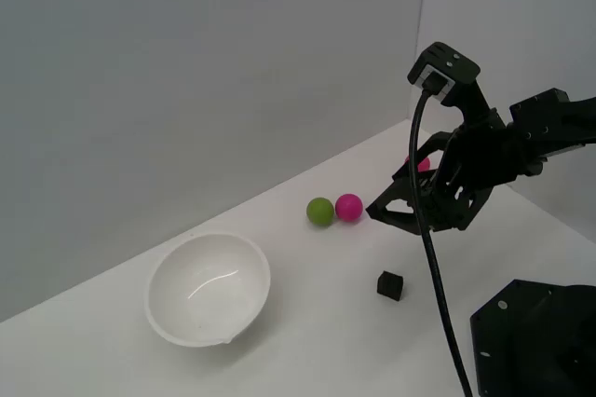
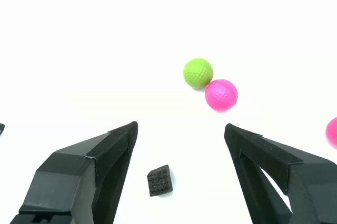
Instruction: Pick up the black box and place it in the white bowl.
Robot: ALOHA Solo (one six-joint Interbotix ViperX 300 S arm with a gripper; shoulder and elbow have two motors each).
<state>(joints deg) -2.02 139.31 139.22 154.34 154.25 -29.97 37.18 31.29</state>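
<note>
Gripper [image 2: 180, 132] wide apart, empty, above black box [image 2: 159, 180] on table, white bowl [image 1: 209, 289] well apart.

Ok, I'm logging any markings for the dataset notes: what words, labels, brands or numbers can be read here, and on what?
None can be read in either view.
The black box, white bowl, green ball and pink balls carry no visible markings.
The arm and its open fingers show no legible label.

The exterior view looked down from high up, farther away, over the whole desk [image 1: 307, 322]. The wrist view sat close, looking past the tool [image 2: 181, 132]. Both saw the green ball [image 1: 320, 212] [image 2: 198, 73].
</note>
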